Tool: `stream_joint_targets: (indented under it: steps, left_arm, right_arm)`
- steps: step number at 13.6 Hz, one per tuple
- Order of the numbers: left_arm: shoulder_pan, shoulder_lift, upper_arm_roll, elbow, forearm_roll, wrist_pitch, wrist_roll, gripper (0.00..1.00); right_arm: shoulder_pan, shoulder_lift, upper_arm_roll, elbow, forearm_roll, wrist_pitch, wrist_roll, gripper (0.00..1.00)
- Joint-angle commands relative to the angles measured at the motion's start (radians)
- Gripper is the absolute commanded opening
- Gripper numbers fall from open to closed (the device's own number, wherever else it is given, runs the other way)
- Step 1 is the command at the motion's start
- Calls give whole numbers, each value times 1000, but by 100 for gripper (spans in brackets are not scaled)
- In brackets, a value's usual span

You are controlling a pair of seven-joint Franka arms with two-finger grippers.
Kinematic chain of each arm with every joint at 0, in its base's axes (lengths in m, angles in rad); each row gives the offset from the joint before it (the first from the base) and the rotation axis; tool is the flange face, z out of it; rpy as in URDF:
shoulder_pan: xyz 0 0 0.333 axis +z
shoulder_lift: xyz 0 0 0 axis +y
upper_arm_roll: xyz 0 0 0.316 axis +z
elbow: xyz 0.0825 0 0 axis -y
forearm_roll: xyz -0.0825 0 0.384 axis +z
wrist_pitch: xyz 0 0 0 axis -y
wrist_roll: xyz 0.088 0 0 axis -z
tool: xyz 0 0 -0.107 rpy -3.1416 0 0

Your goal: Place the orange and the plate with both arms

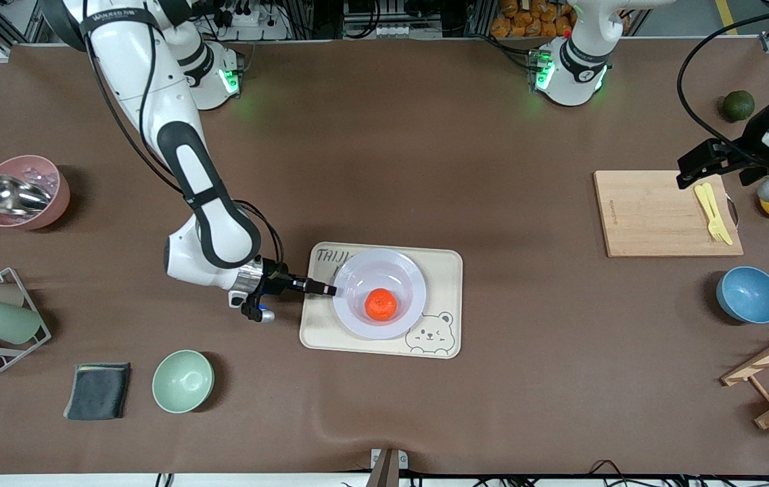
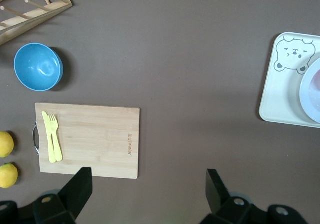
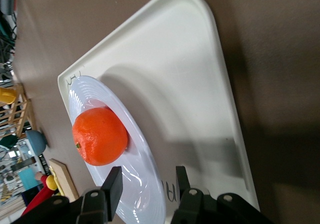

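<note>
Mint-green ceramic marks the bowl nearest your front camera, with a dark folded cloth beside it toward the right arm's end of the tabletop. Farther back you see the cream bear tray carrying the plate; the orange rests in the plate's well, on the side nearer the camera. The right gripper meets the plate's rim at the edge facing the right arm's end; in the right wrist view its fingers stand slightly apart, straddling that rim, and you cannot tell whether they press on it. Toward the left arm's end, note the blue bowl, then the wooden cutting board bearing a yellow fork and knife. The left gripper waits over the board's edge, fingers spread wide with nothing between them. Farthest lies a dark green fruit.
</note>
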Motion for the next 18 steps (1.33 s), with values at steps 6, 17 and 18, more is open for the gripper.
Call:
stream_joint_targets:
  steps: [6,17,18]
  left_arm:
    - [9,-36,0,2,-16,-31,6,100]
    - [7,-28,0,2,-19,-32,8,100]
    - [7,-27,-1,2,-19,-31,8,100]
  right_arm:
    - [-202,-100,15,45,-378,-324,158,100]
    - [-337,-204,-21,309,-990,-771,166,100]
    - [-337,-206,-21,338,-1030,-789,163,100]
